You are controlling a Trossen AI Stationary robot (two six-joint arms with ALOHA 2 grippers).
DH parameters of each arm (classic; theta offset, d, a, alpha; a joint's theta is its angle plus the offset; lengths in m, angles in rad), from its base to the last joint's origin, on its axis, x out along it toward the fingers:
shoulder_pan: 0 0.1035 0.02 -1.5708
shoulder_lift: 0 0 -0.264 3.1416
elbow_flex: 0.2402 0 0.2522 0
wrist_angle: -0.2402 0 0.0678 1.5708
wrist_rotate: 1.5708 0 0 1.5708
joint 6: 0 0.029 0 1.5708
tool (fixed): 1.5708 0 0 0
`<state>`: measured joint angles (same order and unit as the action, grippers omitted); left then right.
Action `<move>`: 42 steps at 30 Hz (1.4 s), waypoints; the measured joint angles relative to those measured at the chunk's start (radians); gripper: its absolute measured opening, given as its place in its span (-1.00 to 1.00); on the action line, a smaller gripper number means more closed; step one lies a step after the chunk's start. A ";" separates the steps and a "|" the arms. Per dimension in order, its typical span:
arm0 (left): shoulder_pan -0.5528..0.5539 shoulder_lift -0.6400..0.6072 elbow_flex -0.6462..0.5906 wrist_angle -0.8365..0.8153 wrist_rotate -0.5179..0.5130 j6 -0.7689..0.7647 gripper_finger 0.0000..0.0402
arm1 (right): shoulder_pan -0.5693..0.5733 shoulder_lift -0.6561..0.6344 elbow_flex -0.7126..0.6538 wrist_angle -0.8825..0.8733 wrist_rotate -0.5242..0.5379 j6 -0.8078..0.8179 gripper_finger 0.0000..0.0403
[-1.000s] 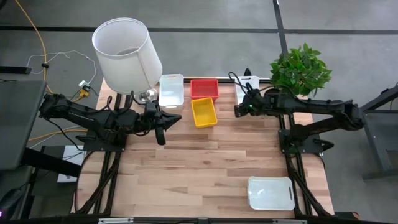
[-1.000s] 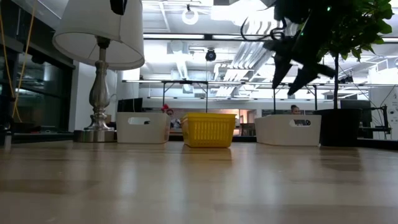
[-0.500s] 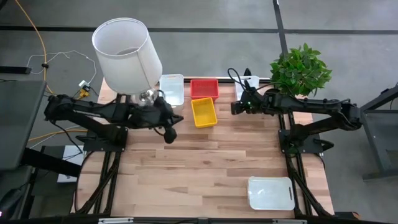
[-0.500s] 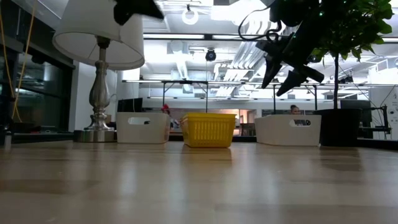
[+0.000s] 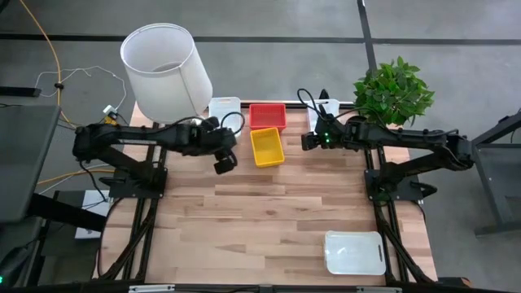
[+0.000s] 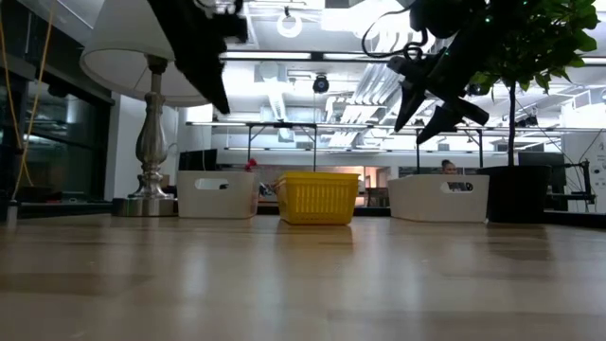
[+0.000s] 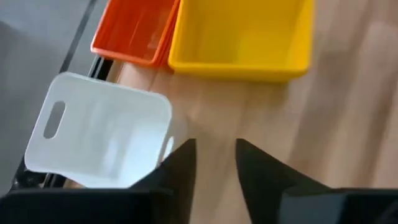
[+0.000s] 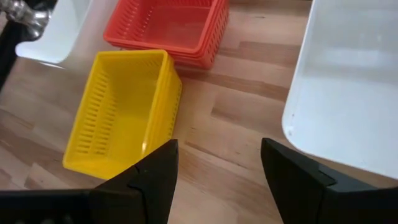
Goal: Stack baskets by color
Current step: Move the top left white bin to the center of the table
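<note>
Baskets (image 5: 267, 146) btwn lamp (image 5: 167, 73) & plant (image 5: 393, 89).

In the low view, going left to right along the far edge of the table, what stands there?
Lamp → white basket → yellow basket → second white basket → dark plant pot.

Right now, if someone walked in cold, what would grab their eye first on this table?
Probably the big white lamp shade looming over the far left corner, and the leafy green plant at the far right. Between them sit a red basket and a yellow basket, with the left gripper and right gripper flanking them, empty.
</note>
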<state>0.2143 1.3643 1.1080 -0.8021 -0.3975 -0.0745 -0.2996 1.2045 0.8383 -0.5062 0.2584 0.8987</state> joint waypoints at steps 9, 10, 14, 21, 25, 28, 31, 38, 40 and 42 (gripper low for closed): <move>0.127 0.160 0.000 0.029 0.019 0.170 0.07 | 0.000 0.000 0.000 0.027 0.020 -0.002 0.07; 0.134 0.175 0.000 0.040 0.013 0.183 0.11 | 0.000 0.000 0.000 0.027 0.021 -0.002 0.07; 0.163 0.224 0.000 0.072 -0.009 0.209 0.19 | 0.000 0.000 0.000 0.027 0.021 -0.004 0.07; 0.200 0.313 0.001 0.071 0.011 0.219 0.19 | 0.000 0.000 0.000 0.027 0.023 -0.009 0.07; 0.200 0.348 0.001 0.070 0.014 0.235 0.15 | 0.000 0.000 0.000 0.027 0.023 -0.009 0.07; 0.187 0.350 0.001 0.071 0.026 0.236 -0.01 | 0.000 0.000 0.000 0.027 0.023 -0.009 0.07; 0.165 0.338 0.001 0.048 0.021 0.226 -0.34 | 0.000 0.000 0.000 0.029 0.023 -0.009 0.07; 0.080 0.260 0.052 -0.082 0.179 0.073 -0.91 | 0.000 0.000 0.000 0.075 0.022 -0.009 0.07; 0.036 0.221 0.068 -0.125 0.219 0.019 -0.92 | 0.000 0.000 0.000 0.097 0.020 -0.009 0.07; -0.015 0.182 0.076 -0.132 0.259 -0.028 -0.97 | 0.000 0.000 0.000 0.115 0.016 -0.009 0.07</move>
<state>0.1994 1.5460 1.1837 -0.9339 -0.1383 -0.1022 -0.2993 1.2049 0.8387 -0.3911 0.2745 0.8896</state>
